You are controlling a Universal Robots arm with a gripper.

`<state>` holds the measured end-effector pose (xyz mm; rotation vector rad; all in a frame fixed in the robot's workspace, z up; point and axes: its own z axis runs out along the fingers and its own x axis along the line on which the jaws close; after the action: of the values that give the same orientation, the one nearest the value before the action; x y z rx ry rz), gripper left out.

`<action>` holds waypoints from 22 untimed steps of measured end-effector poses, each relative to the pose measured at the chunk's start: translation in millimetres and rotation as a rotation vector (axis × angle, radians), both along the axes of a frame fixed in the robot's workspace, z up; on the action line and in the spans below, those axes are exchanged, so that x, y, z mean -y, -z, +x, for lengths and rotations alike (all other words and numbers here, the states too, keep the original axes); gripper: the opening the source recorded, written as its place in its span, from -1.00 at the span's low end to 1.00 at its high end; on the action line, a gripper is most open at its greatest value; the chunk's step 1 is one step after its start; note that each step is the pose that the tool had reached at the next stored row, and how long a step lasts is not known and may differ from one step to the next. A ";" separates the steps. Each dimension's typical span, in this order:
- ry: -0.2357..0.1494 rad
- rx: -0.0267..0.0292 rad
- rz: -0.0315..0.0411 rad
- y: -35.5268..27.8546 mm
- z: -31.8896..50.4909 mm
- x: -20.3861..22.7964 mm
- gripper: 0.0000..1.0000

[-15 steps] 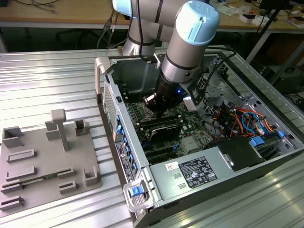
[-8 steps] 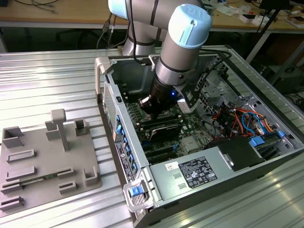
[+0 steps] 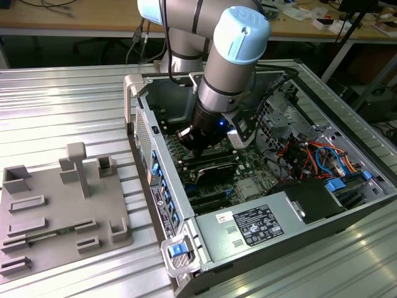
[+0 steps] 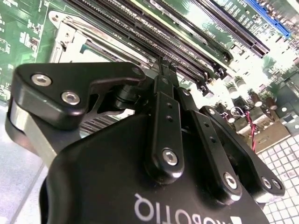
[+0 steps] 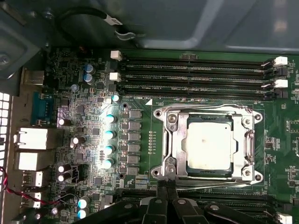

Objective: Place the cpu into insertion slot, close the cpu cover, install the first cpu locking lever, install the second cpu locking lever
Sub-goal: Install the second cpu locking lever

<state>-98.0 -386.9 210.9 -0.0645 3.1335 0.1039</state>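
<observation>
We are looking at a robotics or electronics lab. An open computer case (image 3: 260,186) lies on its side on a ribbed aluminium table (image 3: 62,105), its motherboard (image 5: 93,116), cables and power supply (image 3: 248,226) exposed. A grey robot arm (image 3: 229,68) with pale blue joint caps reaches down into the case. Beside the case sits a grey moulded fixture tray (image 3: 56,211) with pockets and posts for parts. Behind, we see a wooden workbench (image 3: 74,15) on metal legs, strewn with small parts and cables, and more equipment on the floor at the exterior view's right.
</observation>
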 end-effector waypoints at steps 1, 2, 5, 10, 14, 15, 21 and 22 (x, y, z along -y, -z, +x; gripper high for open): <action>-0.003 0.0000 0.0000 0.2 -0.2 -0.1 -0.79; -0.007 0.0001 0.0001 0.4 -0.5 -0.1 -0.79; -0.024 -0.0001 0.0000 0.9 -1.5 -0.1 -0.79; -0.049 0.0000 0.0000 1.8 -2.8 -0.2 -0.79; -0.051 0.0001 0.0002 2.1 -3.4 -0.2 -0.79; -0.051 0.0001 0.0003 2.3 -3.7 -0.2 -0.79; -0.051 0.0000 0.0004 3.5 -4.2 -0.4 -0.79; -0.051 0.0001 0.0006 3.6 -4.2 -0.6 -0.79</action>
<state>-102.3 -386.3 207.3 -0.1441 3.1324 0.1051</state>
